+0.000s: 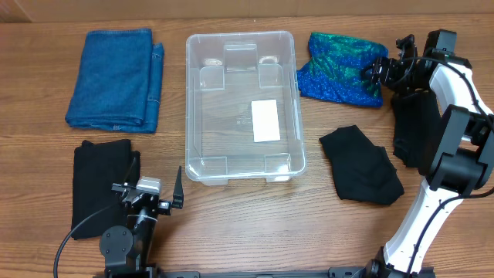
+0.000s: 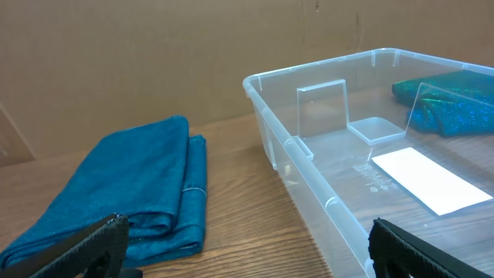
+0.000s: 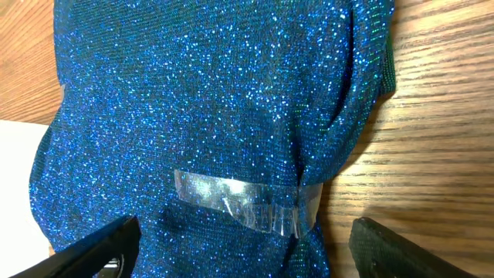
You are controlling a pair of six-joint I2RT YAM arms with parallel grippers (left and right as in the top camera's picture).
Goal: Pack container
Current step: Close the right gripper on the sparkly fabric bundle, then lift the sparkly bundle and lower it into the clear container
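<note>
container [image 1: 224,127] | upright (open side up) | long axis runs near-to-far

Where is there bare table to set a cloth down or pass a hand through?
Widest bare table lies in front of the container, between the left arm and the black cloth. The container holds nothing. Only a narrow strip separates the blue towel from it. Crowded at right: sparkly cloth, black cloth, right arm.
</note>
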